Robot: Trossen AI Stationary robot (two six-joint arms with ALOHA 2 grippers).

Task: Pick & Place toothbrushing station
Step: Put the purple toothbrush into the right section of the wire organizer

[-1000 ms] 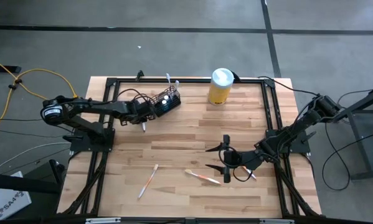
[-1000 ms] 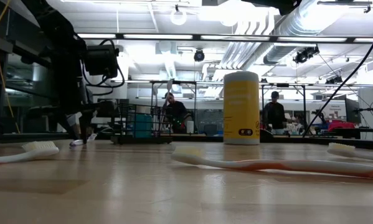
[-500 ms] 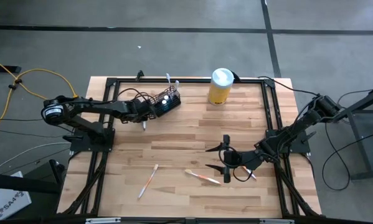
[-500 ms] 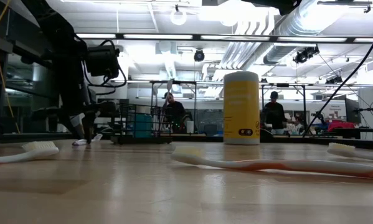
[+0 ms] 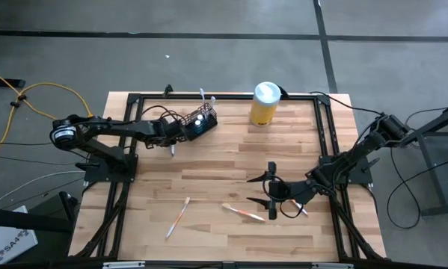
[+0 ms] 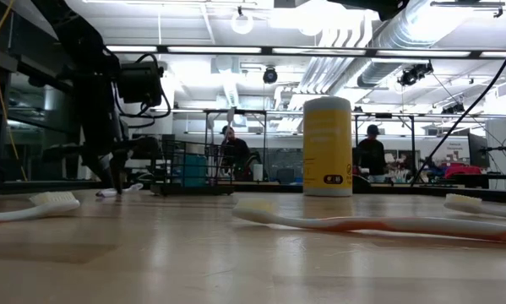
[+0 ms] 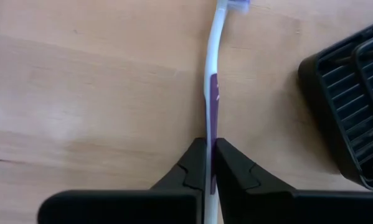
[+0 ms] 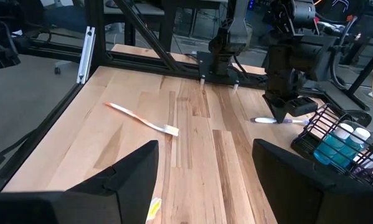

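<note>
**Left gripper pinched on toothbrush — lift clean**

Right gripper (image 5: 271,187), table's 5 o'clock, splayed wide, idle. Left gripper (image 7: 211,163) clenched on the purple toothbrush (image 7: 211,81) handle at 10 o'clock, brush flat on the table (image 5: 231,161). Holder (image 5: 200,122) just beyond, toward 11. Judgement: raise straight up, tilt the brush upright, then drop it into the holder's open top.

White-and-purple toothbrush (image 7: 212,87), black wire-mesh holder (image 7: 351,109), yellow canister (image 5: 264,104) with white lid, pale wood table (image 5: 224,161).

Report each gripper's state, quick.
Left gripper: shut on the purple-and-white toothbrush, beside the black wire-mesh holder.
Right gripper: open, holding nothing.
</note>
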